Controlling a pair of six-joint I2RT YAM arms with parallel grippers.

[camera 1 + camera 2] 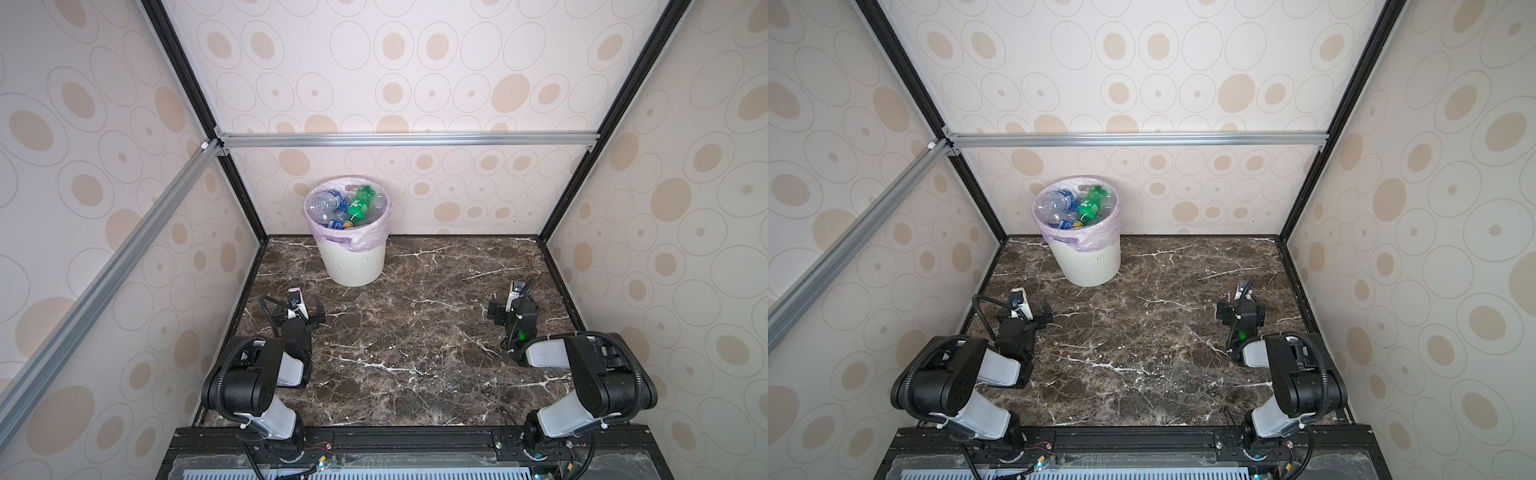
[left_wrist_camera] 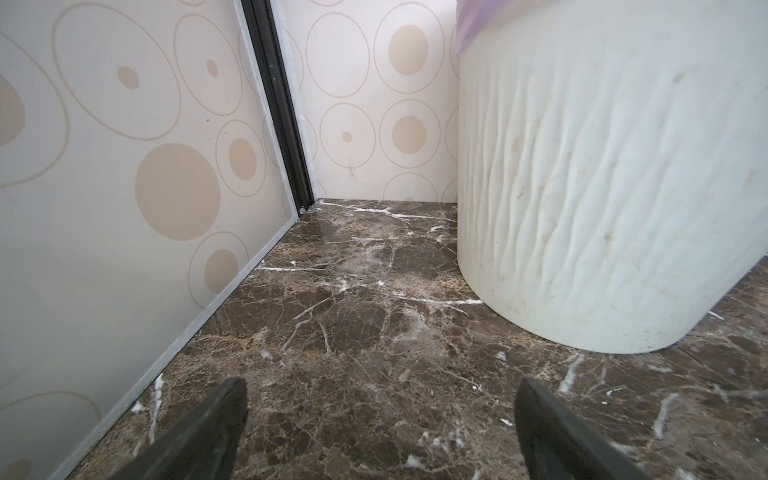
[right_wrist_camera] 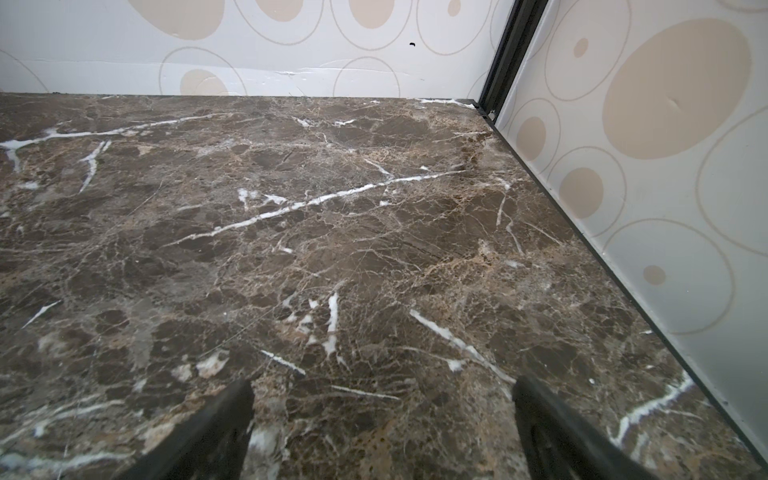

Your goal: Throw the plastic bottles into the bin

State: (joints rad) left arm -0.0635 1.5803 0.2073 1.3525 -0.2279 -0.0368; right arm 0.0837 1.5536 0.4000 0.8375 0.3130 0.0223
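The bin (image 1: pixel 353 259) (image 1: pixel 1093 264), white and ribbed with a pale pink liner, stands at the back left of the marble table. Several plastic bottles (image 1: pixel 332 203) (image 1: pixel 1061 201) lie inside it, mostly clear with blue labels, and a green one (image 1: pixel 360 205) (image 1: pixel 1090 205) lies on top. No bottle shows on the table. My left gripper (image 1: pixel 298 311) (image 1: pixel 1025 312) (image 2: pixel 380 415) sits low in front of the bin (image 2: pixel 602 187), open and empty. My right gripper (image 1: pixel 513 309) (image 1: pixel 1241 311) (image 3: pixel 382 415) rests at the right side, open, with only bare marble between its fingers.
Patterned enclosure walls (image 1: pixel 124 249) close in the table (image 1: pixel 415 332) on the left, back and right. A black frame post (image 2: pixel 282 116) stands in the back left corner beside the bin. The liner's edge (image 2: pixel 469 25) hangs over the bin's rim.
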